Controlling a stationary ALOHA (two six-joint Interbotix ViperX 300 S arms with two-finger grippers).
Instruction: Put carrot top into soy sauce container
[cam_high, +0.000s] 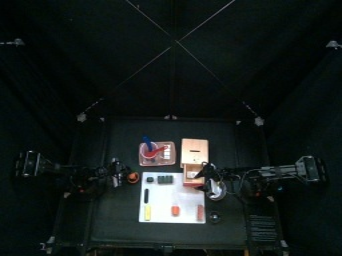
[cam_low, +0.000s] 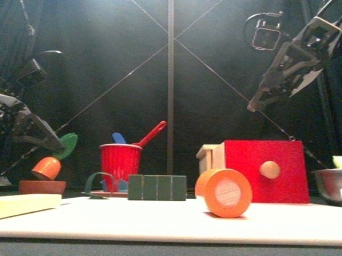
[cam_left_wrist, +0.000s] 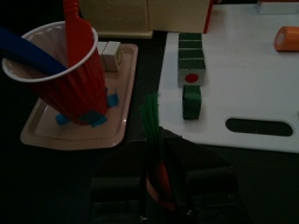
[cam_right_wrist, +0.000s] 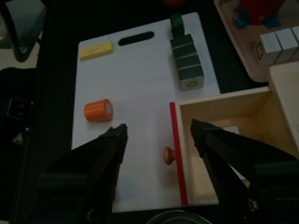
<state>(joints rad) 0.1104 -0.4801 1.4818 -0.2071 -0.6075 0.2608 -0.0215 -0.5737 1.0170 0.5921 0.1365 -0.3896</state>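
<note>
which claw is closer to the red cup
Left. The left claw, holding the carrot top, sits just in front of the red cup and its tray; the right claw hangs over the red box.

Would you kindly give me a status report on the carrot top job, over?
Left pincer shut on carrot top, short of soy sauce container. Right pincer open, high over red-doored box. Container lies beside white board, approach looks clear.

Black curtains (cam_high: 80, 60) on all sides enclose a small black table (cam_high: 114, 170).
</note>
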